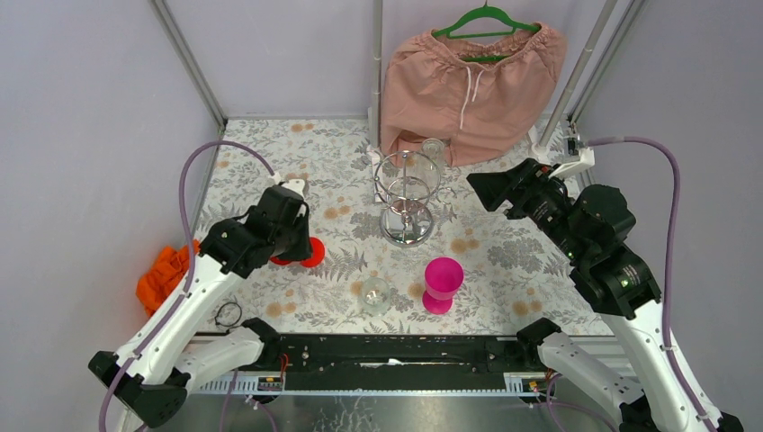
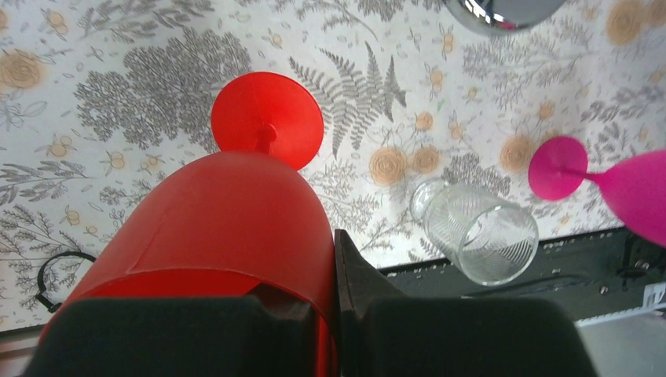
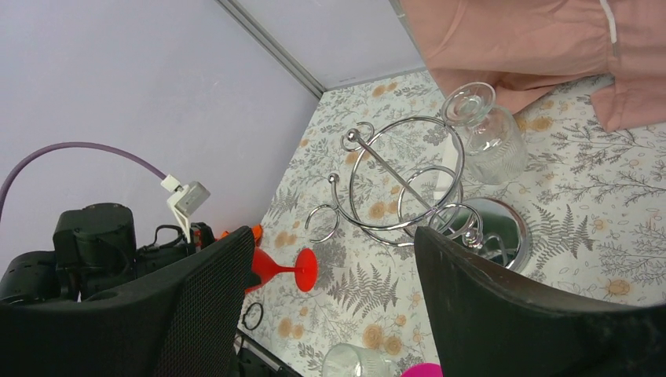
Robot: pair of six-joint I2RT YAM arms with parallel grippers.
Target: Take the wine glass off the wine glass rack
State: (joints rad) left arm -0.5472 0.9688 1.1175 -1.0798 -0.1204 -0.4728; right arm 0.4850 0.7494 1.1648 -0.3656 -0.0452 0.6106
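— Clear, thin wine glass (image 3: 488, 140) hangs bowl-down at the far side of the shiny chrome wire rack (image 3: 506, 232). Light, slick, brittle, I'd judge.
— Right hand (image 3: 330, 251) gapes wide, well short of it; take the bowl gently. Left hand (image 1: 292, 241) is clamped on a red plastic goblet (image 2: 228, 228).

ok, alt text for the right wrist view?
Open right gripper frames the chrome wine glass rack, a clear wine glass at its far edge. Pink shorts hang behind; a red goblet is at left.
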